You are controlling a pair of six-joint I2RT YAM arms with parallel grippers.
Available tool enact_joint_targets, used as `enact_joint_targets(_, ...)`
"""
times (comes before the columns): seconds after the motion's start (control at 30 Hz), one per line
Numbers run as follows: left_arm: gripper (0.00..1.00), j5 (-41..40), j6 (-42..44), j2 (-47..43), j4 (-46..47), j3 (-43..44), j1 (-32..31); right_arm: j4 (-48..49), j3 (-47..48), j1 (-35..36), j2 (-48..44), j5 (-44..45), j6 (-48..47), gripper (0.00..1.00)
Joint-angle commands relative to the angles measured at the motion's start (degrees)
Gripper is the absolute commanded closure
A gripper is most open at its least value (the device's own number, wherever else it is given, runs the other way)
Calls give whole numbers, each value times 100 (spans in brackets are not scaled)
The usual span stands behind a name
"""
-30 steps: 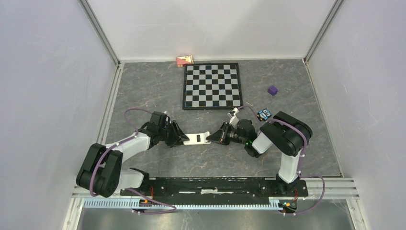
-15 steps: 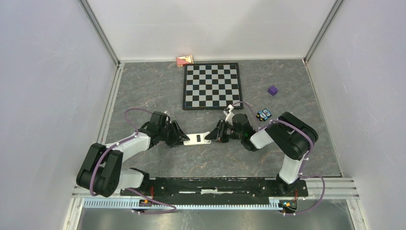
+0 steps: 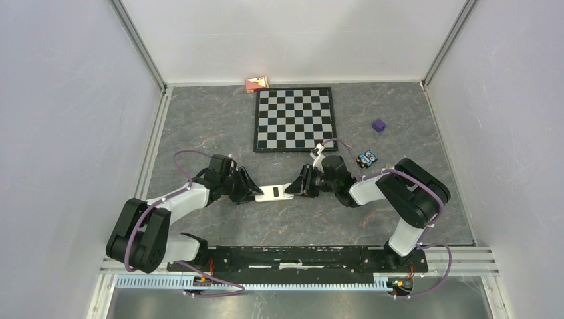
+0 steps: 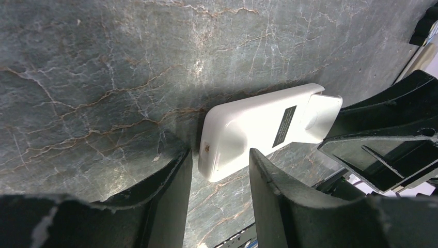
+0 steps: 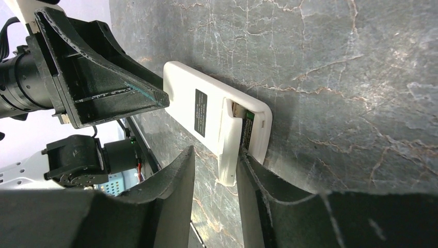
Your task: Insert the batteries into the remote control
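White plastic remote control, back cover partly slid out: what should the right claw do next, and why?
Probably push the white back cover closed over the batteries. The claw stands open around the cover's end, the battery compartment is still partly exposed, and the left claw holds the white remote.

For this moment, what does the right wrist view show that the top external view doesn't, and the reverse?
Right wrist only: the white rectangular plastic remote has its back cover slid partway off, exposing the open battery compartment; cells sit inside.
Top external only: the black-and-white chequered board, the small purple cube and a small red box at the back wall.
Both: the remote lying on the grey marbled table, the left claw clamped on one end and the right claw open around the cover end.
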Motion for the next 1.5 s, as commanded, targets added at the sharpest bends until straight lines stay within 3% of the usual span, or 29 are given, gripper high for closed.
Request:
enact_joint_targets(0.0,48,-111,215,78,-79,144,34,-435,81,-20,-211,130,-107,60)
enact_joint_targets(0.6,47,-120,220,50,-118,151,38,-1114,278,-50,-538,345,-402,62)
enact_joint_targets(0.87,46,-216,285,-46,-272,214,41,-2230,630,-67,-865,797,-772,55)
enact_joint_targets(1.1,45,-292,325,48,-368,259,40,-2473,949,-56,-545,1019,-1195,53)
enact_joint_targets(1.47,48,-263,317,161,-442,268,40,-2560,1132,111,-199,1036,-1548,61)
